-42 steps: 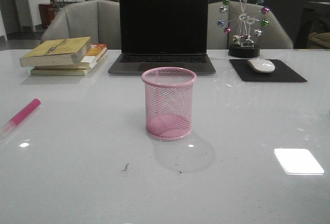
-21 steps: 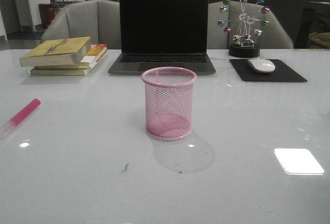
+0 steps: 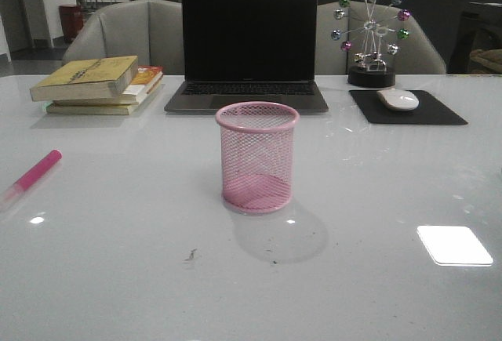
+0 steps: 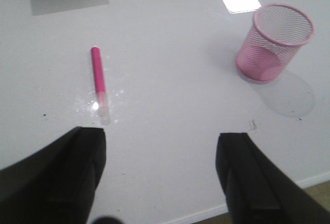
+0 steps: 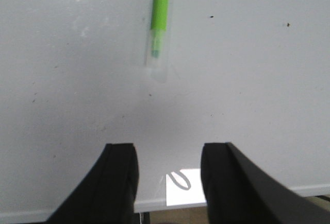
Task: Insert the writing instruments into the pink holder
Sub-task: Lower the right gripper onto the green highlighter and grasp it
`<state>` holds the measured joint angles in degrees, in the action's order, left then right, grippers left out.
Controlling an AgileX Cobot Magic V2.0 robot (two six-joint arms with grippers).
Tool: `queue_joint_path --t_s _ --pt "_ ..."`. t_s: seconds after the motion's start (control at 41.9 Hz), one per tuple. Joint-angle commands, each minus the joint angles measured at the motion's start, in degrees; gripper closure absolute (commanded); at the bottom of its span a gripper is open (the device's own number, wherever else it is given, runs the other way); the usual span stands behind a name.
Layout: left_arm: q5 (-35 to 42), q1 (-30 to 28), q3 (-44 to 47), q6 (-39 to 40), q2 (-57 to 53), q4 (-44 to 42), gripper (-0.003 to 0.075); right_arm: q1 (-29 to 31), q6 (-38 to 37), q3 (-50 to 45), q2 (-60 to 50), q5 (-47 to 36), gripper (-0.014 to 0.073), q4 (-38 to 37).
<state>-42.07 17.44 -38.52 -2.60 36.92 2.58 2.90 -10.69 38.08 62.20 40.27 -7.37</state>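
Note:
The pink holder (image 3: 257, 157) (image 4: 276, 41), a wire-mesh cup, stands upright and empty mid-table. A magenta pen (image 3: 31, 175) (image 4: 99, 84) with a pale end lies flat at the table's left edge. A lime green pen (image 5: 159, 18) with a clear whitish cap lies flat, seen only in the right wrist view. My left gripper (image 4: 161, 147) hovers open above the table's near edge, the magenta pen just beyond its left finger. My right gripper (image 5: 169, 159) is open over the near edge, with the green pen some way ahead. Neither gripper appears in the front view.
Along the back stand an open laptop (image 3: 248, 47), a stack of books (image 3: 98, 84), a mouse (image 3: 398, 99) on a black pad (image 3: 406, 108), and a ball ornament (image 3: 371, 35). The table's near edge (image 5: 185, 201) lies just under both grippers.

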Motion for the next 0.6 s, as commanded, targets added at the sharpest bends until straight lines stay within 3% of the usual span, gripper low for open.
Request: queue_joint_path --t_s 0.0,0.191,0.454,0.573 --pt "4.2 2.7 -1.6 -0.1 0.3 0.1 0.0213 2.7 -0.1 5.1 5.6 -4.4 0.0176 -0.3" --pt "4.2 3.4 -0.9 -0.1 0.3 0.1 0.0213 5.4 1.6 12.6 18.9 -5.5 0.0176 2.5" --pt "3.9 3.4 -0.9 -0.1 0.3 0.1 0.0213 6.0 10.7 24.1 33.0 -5.4 0.0176 12.1" --pt "3.9 3.4 -0.9 -0.1 0.3 0.1 0.0213 6.0 11.0 29.2 38.2 -5.4 0.0176 12.5"
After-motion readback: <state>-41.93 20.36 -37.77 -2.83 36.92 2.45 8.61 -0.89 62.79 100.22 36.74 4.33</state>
